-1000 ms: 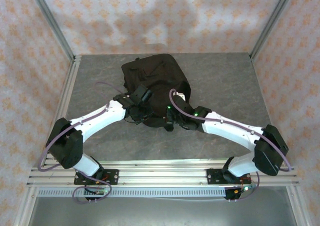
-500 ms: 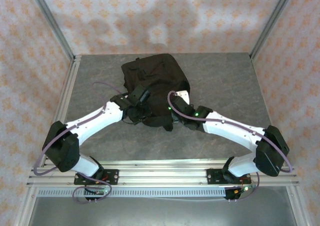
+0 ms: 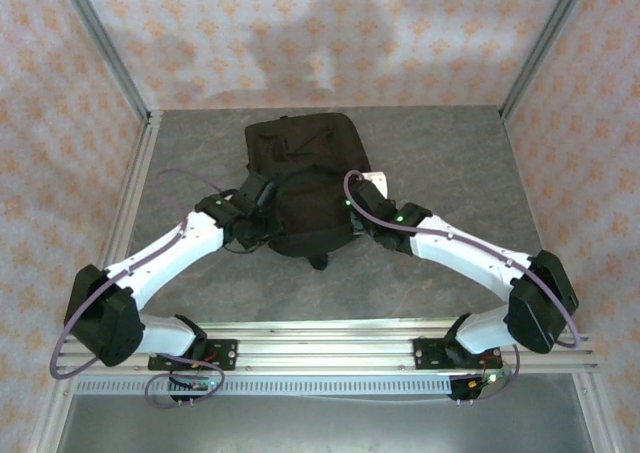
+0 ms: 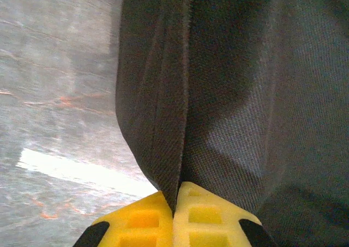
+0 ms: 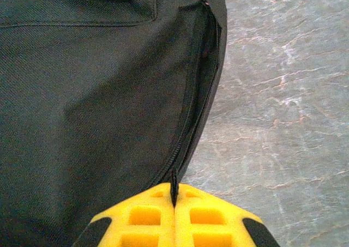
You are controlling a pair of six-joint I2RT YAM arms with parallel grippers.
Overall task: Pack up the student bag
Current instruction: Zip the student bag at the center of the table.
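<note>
Top view: black fabric bag (image 3: 300, 173) lies flat on the grey stone-patterned table (image 3: 450, 153), mid-table toward the far side, rounded end nearer the arms, a short strap sticking out at its near edge. Left gripper (image 3: 262, 195) at the bag's left edge, right gripper (image 3: 355, 198) at its right edge. Left wrist view: yellow fingers (image 4: 143, 220) of the left gripper (image 4: 174, 198) pressed together on a raised fold of the bag (image 4: 245, 94); woven cloth, seam running up from the pinch; table (image 4: 54, 94) to the left. Right wrist view: right gripper (image 5: 174, 195) clamped on the bag (image 5: 82, 94) at its zipper (image 5: 191, 121), which curves along the edge; table (image 5: 283, 94) to the right.
</note>
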